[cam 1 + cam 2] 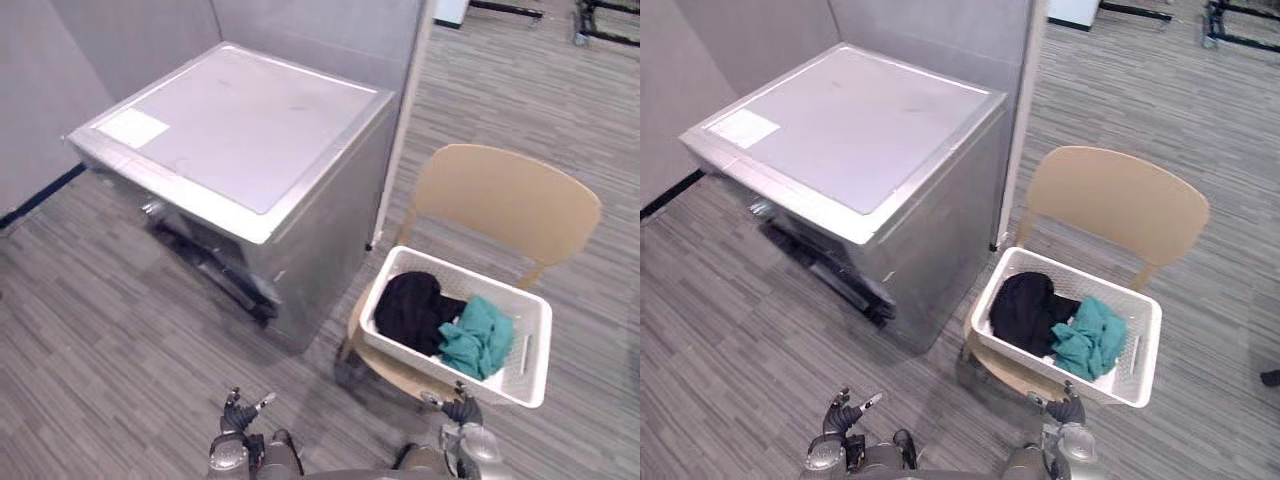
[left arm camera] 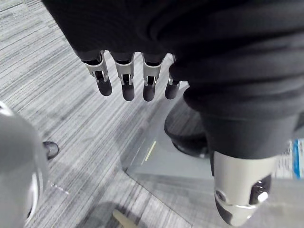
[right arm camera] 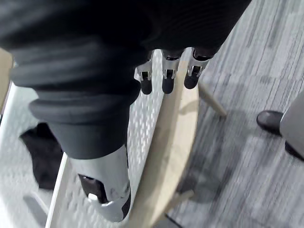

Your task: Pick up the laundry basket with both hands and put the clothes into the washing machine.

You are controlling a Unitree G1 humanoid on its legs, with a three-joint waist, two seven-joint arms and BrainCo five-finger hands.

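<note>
Both hands sit low in the head view, relaxed and holding nothing. Left hand (image 1: pixel 238 418) is at 7 o'clock, fingers loosely straight over grey floor (image 1: pixel 110 340). Right hand (image 1: pixel 465 425) is at 5 o'clock, fingers straight, just beside the near wall of the white laundry basket (image 1: pixel 535 350). That basket rests on a tan chair (image 1: pixel 505 200) at 4 o'clock, with a black garment (image 1: pixel 415 305) and a teal garment (image 1: pixel 482 335) inside. Silver washing machine (image 1: pixel 240 130) stands at 11 o'clock.

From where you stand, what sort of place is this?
Probably a lab or office space staged as a laundry corner: a grey washing machine against partition panels, an office-style grey striped floor, and a white laundry basket of clothes on a wooden chair.
</note>
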